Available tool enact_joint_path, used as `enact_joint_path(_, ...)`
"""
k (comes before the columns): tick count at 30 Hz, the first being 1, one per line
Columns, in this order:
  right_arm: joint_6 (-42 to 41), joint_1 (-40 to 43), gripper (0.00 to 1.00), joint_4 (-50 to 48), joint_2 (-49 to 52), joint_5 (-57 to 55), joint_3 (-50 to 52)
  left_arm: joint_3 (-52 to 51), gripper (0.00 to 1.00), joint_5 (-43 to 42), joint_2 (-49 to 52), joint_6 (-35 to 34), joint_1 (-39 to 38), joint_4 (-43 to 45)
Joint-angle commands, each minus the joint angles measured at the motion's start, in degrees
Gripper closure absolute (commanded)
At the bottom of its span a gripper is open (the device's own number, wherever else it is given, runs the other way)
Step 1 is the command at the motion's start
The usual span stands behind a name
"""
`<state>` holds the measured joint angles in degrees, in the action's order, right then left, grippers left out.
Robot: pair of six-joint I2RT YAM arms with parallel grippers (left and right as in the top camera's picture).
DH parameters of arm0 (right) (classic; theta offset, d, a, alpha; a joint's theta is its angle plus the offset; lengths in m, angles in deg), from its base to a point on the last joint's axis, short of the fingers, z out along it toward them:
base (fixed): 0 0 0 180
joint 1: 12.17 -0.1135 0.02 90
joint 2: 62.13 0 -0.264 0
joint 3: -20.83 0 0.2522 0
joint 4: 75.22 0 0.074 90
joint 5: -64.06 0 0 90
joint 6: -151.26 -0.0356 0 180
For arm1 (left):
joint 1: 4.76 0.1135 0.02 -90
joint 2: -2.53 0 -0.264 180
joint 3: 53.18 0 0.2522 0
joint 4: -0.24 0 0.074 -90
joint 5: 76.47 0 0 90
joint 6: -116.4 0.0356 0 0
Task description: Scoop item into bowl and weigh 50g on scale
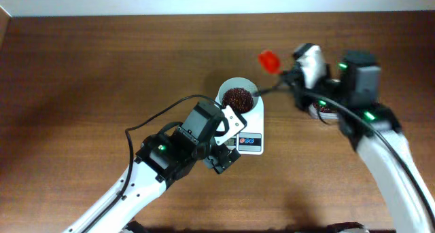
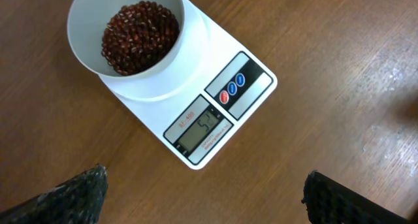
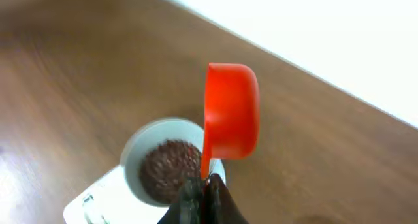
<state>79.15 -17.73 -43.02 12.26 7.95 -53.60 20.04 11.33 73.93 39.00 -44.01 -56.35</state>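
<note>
Reddish-brown glossy beans [image 2: 139, 36] lie in your small round white bowl [image 2: 81, 28] atop the white digital scale [image 2: 202, 57] | left jaws apart, empty | right jaws clamped on red plastic scoop [image 3: 230, 110], near bowl

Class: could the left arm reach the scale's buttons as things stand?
Probably yes. The open left gripper hovers by the display end of the scale, its buttons uncovered; the bowl sits at the far end.

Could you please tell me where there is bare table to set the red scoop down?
The widest bare table lies left of the bowl and scale, beyond the left arm. A smaller patch lies between scale and right arm. It is crowded around the scale: left end effector and scoop hang close.
</note>
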Motion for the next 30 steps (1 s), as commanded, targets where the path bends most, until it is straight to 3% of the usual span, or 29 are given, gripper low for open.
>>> enact_joint_path(1,-3.7,1.2,0.96,5.9,-8.0,2.8,-0.3,-0.2,0.01,-0.6,-0.7,-0.6,0.3,0.2)
enact_joint_path(5,-14.9,4.1,0.96,10.9,-15.1,-2.6,-0.3,-0.2,0.01,-0.6,-0.7,-0.6,0.3,0.2)
enact_joint_path(6,-21.3,6.2,0.96,9.9,-18.4,-7.4,-0.3,-0.2,0.01,-0.6,-0.7,-0.6,0.3,0.2)
enact_joint_path(9,-29.9,9.6,0.96,9.2,-26.4,-20.4,-0.3,-0.2,0.01,-0.6,-0.7,-0.6,0.3,0.2)
enact_joint_path(12,-31.8,9.3,0.96,15.3,-32.0,-30.5,1.1,-0.2,0.01,-0.6,-0.7,-0.6,0.3,0.2)
enact_joint_path(14,-36.0,9.3,0.96,19.3,-35.1,-35.0,4.6,-0.2,0.01,-0.6,-0.7,-0.6,0.3,0.2)
enact_joint_path(18,-45.9,9.3,0.96,17.0,-40.8,-39.0,15.4,-0.2,0.01,-0.6,-0.7,-0.6,0.3,0.2)
enact_joint_path(20,-47.4,9.3,0.96,8.3,-43.5,-35.3,22.4,-0.2,0.01,-0.6,-0.7,-0.6,0.3,0.2)
enact_joint_path(22,-49.7,9.5,0.96,5.7,-44.3,-34.0,25.3,-0.2,0.01,-0.6,-0.7,-0.6,0.3,0.2)
enact_joint_path(30,-46.6,14.8,0.96,-3.9,-45.6,-38.0,25.1,-0.2,0.01,-0.6,-0.7,-0.6,0.3,0.2)
